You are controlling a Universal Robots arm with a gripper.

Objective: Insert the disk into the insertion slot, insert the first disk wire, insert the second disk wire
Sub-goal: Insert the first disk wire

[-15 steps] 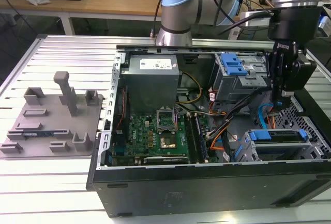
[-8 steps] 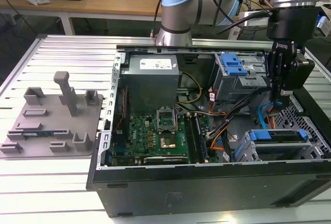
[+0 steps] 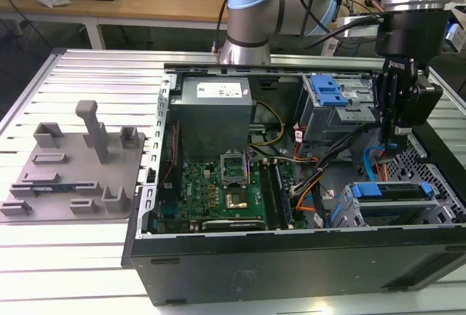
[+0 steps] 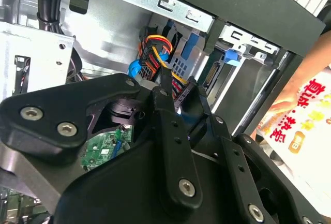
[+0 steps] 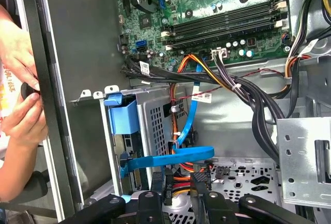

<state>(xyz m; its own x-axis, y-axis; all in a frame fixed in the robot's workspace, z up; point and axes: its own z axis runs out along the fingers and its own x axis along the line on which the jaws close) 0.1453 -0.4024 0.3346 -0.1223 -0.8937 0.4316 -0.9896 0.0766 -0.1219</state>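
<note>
The disk (image 3: 386,191), in its blue carrier (image 5: 123,118), sits inside the insertion slot (image 5: 158,115), a low grey cage with perforated sides at the case's front corner on the exterior view's right. A flat blue wire (image 5: 170,158) runs from the motherboard and ends in a plug at the disk's end. My gripper (image 5: 177,182) hangs just behind the cage, shut on a black connector (image 4: 180,97) with red, yellow and orange wires (image 4: 155,53). In the exterior view my gripper (image 3: 393,139) reaches down into the case beside the taller bay.
A taller grey bay with a blue latch (image 3: 328,93) stands behind the cage. Black cable bundles (image 5: 258,110) cross the case floor next to the motherboard (image 3: 226,184). A person's hands (image 5: 20,79) hold a small black object just outside the case wall. A grey fixture plate (image 3: 73,169) lies at the left.
</note>
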